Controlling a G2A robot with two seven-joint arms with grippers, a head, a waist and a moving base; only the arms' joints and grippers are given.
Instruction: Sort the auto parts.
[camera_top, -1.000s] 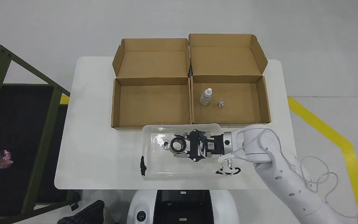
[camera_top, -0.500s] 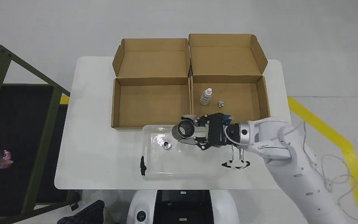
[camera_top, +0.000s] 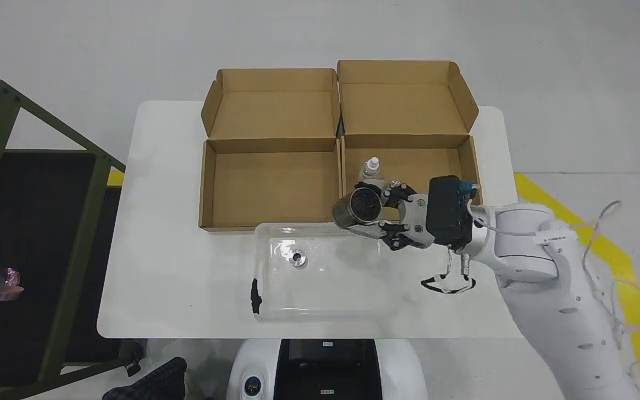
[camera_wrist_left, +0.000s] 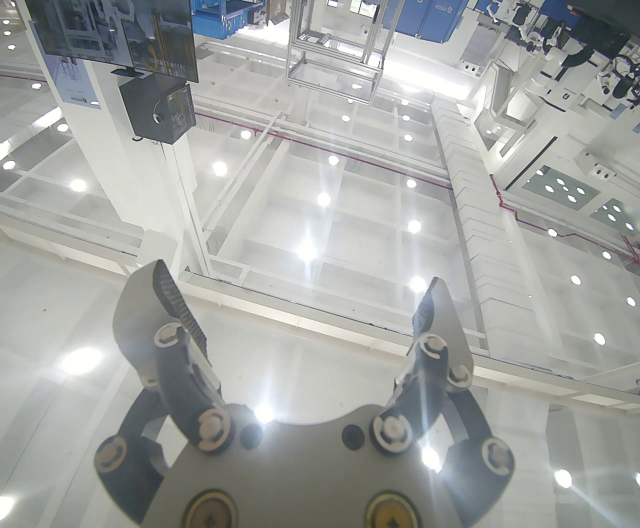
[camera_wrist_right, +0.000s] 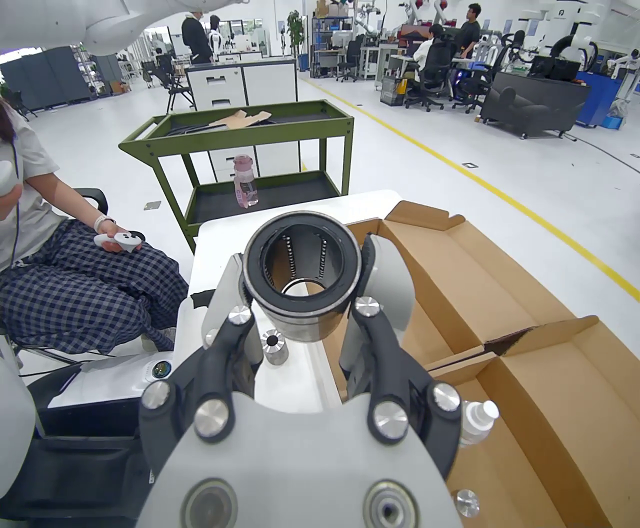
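Observation:
My right gripper (camera_top: 368, 212) is shut on a metal cylindrical bearing (camera_top: 355, 208) with a black rim (camera_wrist_right: 301, 260), held above the near edge of the right cardboard box (camera_top: 460, 205). Inside that box lie a small white bottle (camera_top: 371, 166) (camera_wrist_right: 475, 417) and a small metal part (camera_top: 396, 185) (camera_wrist_right: 467, 501). A clear plastic tray (camera_top: 270, 295) in front of the boxes holds one small round metal part (camera_top: 298, 258) (camera_wrist_right: 273, 345). The left cardboard box (camera_top: 270, 188) is empty. My left gripper (camera_wrist_left: 300, 310) points up at the ceiling, open with nothing between its fingers.
Both boxes have their lids folded back toward the far table edge. A small black clip (camera_top: 256, 295) sits at the tray's left end. A green cart (camera_wrist_right: 250, 145) stands beyond the table's left side.
My right gripper has lifted the bearing out of the clear tray and carried it right and toward the right box's near edge.

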